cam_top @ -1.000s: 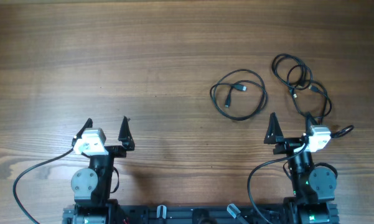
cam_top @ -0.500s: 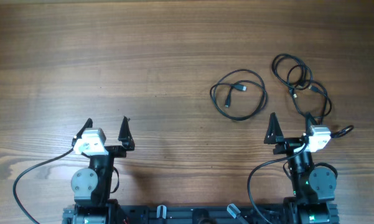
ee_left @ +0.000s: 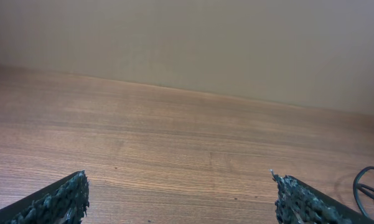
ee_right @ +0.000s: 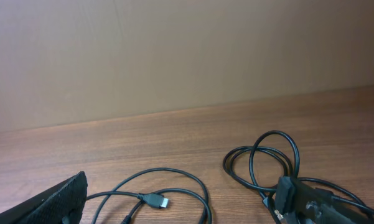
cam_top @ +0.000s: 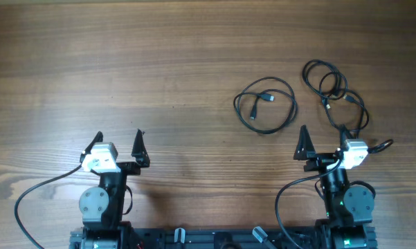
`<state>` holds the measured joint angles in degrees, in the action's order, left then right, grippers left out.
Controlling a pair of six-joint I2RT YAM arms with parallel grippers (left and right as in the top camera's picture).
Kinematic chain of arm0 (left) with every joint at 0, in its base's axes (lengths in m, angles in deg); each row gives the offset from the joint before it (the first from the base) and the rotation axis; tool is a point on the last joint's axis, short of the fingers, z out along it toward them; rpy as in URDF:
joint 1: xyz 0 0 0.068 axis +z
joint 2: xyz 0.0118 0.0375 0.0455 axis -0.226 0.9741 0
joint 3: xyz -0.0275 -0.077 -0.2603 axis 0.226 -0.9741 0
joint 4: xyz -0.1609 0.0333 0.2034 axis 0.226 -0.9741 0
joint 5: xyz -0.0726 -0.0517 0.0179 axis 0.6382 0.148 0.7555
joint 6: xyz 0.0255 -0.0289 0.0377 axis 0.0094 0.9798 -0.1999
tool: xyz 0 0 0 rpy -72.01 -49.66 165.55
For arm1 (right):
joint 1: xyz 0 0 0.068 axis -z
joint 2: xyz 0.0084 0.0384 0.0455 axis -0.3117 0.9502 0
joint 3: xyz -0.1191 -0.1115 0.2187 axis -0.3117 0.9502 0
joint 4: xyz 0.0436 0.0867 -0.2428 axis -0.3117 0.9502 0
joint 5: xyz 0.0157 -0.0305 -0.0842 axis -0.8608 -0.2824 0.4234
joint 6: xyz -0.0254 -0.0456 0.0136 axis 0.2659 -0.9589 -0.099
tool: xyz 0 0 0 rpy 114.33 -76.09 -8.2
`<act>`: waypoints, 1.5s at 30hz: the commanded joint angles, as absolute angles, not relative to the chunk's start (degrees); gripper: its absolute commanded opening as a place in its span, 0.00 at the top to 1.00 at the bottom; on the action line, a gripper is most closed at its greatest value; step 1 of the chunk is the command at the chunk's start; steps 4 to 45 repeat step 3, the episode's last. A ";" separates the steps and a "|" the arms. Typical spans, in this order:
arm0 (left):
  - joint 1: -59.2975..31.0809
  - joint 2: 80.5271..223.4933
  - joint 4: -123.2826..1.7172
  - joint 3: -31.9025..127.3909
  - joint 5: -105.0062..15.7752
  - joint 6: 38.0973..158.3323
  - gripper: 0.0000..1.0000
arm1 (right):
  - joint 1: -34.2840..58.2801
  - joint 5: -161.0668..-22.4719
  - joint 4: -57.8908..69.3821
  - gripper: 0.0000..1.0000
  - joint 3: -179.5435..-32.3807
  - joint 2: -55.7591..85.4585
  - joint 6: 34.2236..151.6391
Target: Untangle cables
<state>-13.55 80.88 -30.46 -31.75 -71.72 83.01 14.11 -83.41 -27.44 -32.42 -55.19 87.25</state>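
Two thin black cables lie on the wooden table [cam_top: 124, 62] at the right. One cable [cam_top: 261, 99] is a single open loop with its plug end inside. The other cable [cam_top: 344, 88] is a tangle of small loops that trails down beside my right gripper [cam_top: 323, 135]. That gripper is open and holds nothing. In the right wrist view the first cable's plug [ee_right: 152, 200] lies between the fingers, and the looped cable [ee_right: 275, 132] runs behind the right finger [ee_right: 311, 202]; contact cannot be told. My left gripper [cam_top: 118, 136] stands open over bare wood, far from both cables.
A plain beige wall rises behind the table's far edge [ee_left: 187, 90]. Part of a cable [ee_left: 361, 186] shows at the right edge of the left wrist view. Thicker black arm wires [cam_top: 34, 194] curve over the near side of the table by both arm bases.
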 commanded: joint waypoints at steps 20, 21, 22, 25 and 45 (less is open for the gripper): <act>-13.86 80.75 -30.96 -31.82 -70.78 81.90 0.00 | 14.00 -82.05 -27.60 0.00 -32.38 -55.65 86.59; -13.86 80.75 -30.96 -31.82 -70.78 81.90 0.00 | 14.00 -82.05 -27.60 0.00 -32.38 -55.65 86.59; -13.86 80.75 -30.96 -31.82 -70.78 81.90 0.00 | 14.00 -82.05 -27.60 0.00 -32.38 -55.65 86.59; -13.86 80.75 -30.96 -31.82 -70.78 81.90 0.00 | 14.00 -82.05 -27.60 0.00 -32.38 -55.65 86.59; -13.86 80.75 -30.96 -31.82 -70.78 81.90 0.00 | 14.00 -82.05 -27.60 0.00 -32.38 -55.65 86.59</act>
